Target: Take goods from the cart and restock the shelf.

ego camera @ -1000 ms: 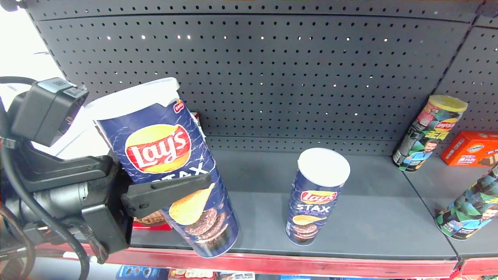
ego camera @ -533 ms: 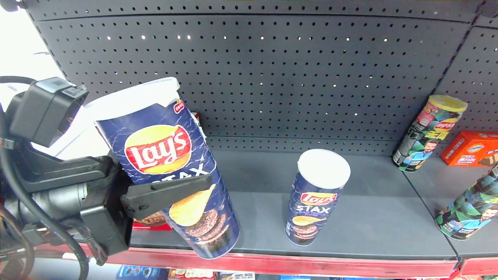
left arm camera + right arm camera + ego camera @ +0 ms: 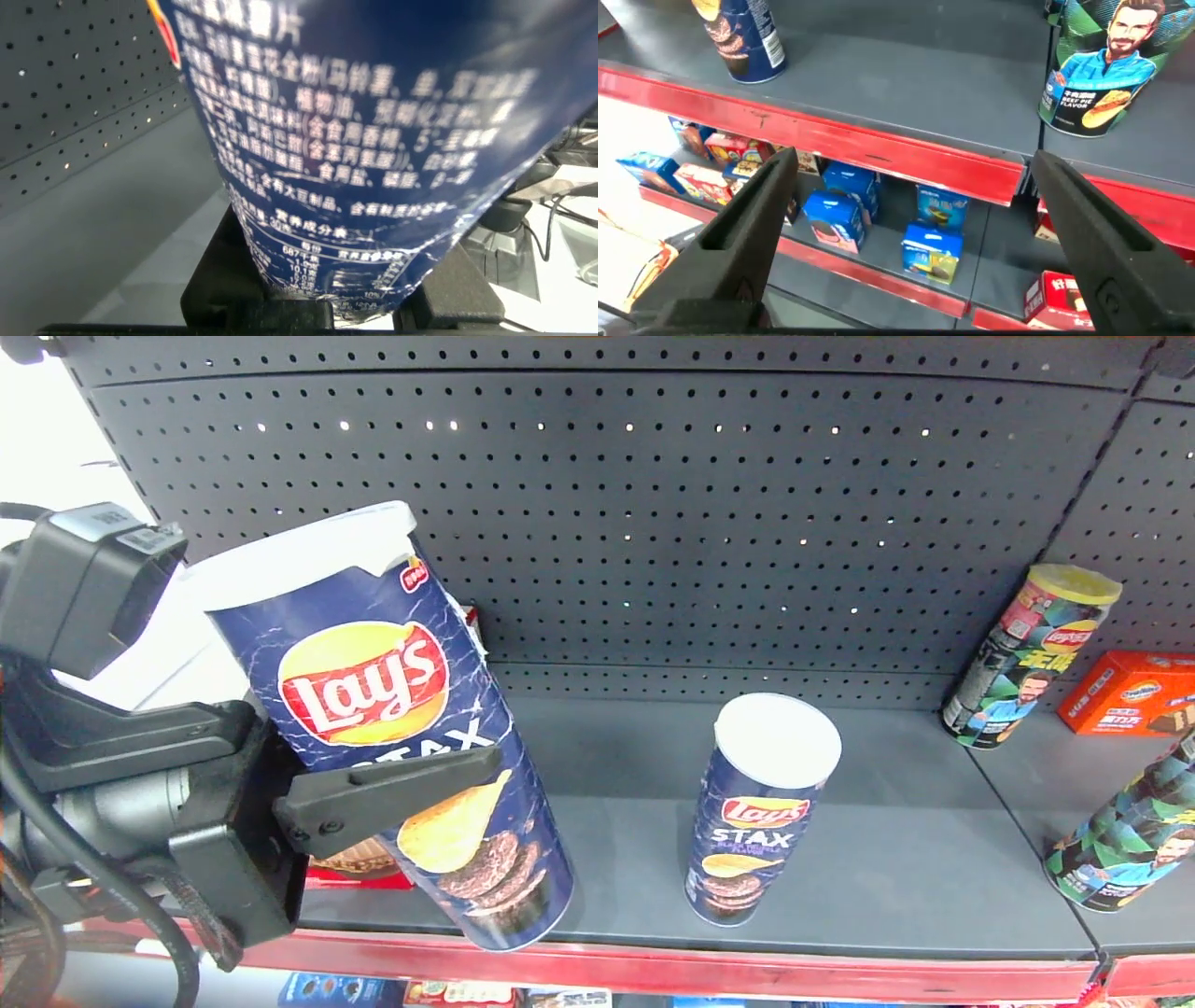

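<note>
The right gripper (image 3: 910,163) hangs released, jaws wide apart, near and right, before the lower shelves. Near and left, the left gripper (image 3: 411,784) is clenched across the middle of the dark blue chip canister (image 3: 373,691), whose base is at the shelf's red front lip (image 3: 747,980); whether it touches I cannot tell. To place it well, I judge the arm should right the canister, carry its base past the lip onto the bare grey shelf deck (image 3: 607,775), well left of the standing canister (image 3: 761,812), seat it flat, and only then let go. Its long axis is tilted: white lid up and left, base down and right, front label facing near.
</note>
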